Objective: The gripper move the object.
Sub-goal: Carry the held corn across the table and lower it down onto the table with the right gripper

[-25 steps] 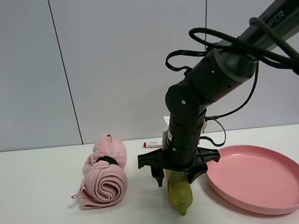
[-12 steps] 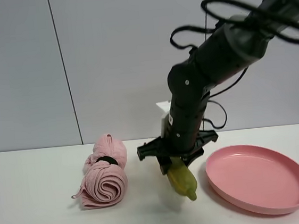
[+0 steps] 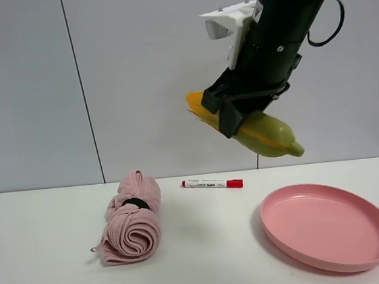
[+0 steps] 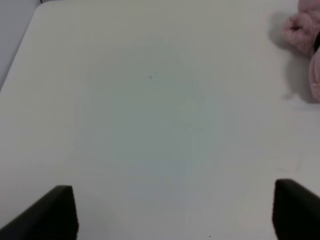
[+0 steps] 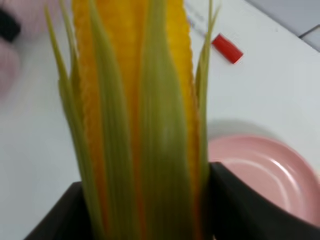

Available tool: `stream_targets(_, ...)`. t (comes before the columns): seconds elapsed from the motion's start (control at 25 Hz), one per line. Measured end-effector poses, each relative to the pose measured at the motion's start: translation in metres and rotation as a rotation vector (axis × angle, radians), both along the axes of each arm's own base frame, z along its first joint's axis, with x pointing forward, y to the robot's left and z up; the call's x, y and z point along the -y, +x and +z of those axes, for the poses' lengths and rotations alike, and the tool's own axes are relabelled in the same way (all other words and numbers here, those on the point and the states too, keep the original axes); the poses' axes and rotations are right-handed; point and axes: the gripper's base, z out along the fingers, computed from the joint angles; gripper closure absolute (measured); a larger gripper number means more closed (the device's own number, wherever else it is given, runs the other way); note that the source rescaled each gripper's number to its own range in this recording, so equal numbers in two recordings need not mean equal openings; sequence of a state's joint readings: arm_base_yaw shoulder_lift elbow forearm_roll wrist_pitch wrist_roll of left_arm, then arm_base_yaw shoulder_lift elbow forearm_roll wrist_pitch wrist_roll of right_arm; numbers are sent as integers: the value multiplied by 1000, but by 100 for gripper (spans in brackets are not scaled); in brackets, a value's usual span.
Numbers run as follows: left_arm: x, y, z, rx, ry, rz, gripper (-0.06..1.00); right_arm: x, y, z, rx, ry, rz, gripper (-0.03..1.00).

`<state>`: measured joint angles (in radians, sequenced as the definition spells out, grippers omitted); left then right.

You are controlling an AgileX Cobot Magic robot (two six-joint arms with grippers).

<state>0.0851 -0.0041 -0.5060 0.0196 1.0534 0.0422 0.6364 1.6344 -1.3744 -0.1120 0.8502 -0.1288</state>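
the corn [image 5: 140,125] in my right gripper [image 3: 230,114] looked like moulded plastic: the yellow-orange kernels were finely ridged, the green husk smooth with a soft sheen. my jaws were matt black, plastic by the look, and the mounted block [image 3: 230,15] above them was plain white and dull. the towel [image 3: 133,219] was fluffy pink cloth. the plate [image 3: 341,234] was smooth pink plastic with a slight gloss. the marker [image 3: 211,182] had a glossy red cap. the table [image 3: 46,265] was smooth, matt white.
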Motion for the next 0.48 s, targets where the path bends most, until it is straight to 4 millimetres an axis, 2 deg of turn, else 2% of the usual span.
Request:
stream_targets(0.16,0,0,0,0,0,0,-6,8,-16,8,-70,-61,89,97)
stream_targets(0.48,0,0,0,0,0,0,-6,10,-29,4,-178,-143,256,97)
